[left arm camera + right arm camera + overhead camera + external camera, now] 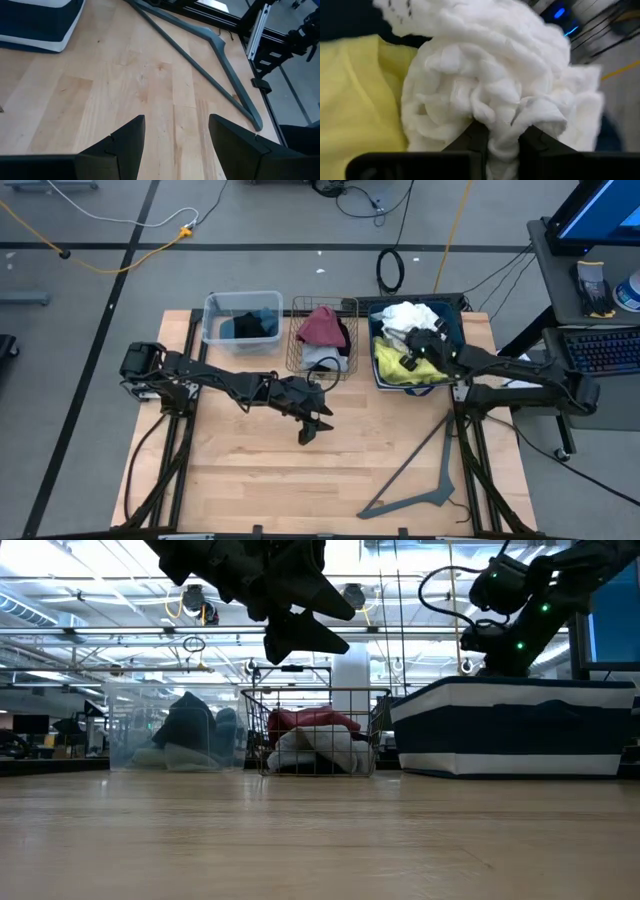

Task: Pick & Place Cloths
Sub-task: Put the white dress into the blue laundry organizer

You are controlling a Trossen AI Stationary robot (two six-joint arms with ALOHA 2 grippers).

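Observation:
A fluffy white cloth (405, 315) (490, 75) and a yellow cloth (398, 366) (355, 95) lie in the navy-and-white bin (455, 330) (510, 730). My right gripper (412, 356) (501, 131) reaches into that bin and is shut on the white cloth. In the low view the bin wall hides its fingertips. My left gripper (312, 430) (176, 122) (322, 625) hangs open above bare table, in front of the wire basket. A maroon cloth (322, 325) (310, 720) lies on a white one (322, 360) in that basket. My right gripper pinches a bunched fold of the white cloth (502, 117) between its two fingers, slanting down into the bin from the table's right. The cloth piles up in front of the fingers, beside the yellow cloth. Whether it is lifted off the bin's contents does not show.
A clear plastic bin (215, 310) (130, 730) with dark and blue cloths stands at the far left. The wire basket (297, 350) (260, 730) stands in the middle. A dark grey hanger (420, 470) (220, 55) lies on the near right of the wooden table (250, 470).

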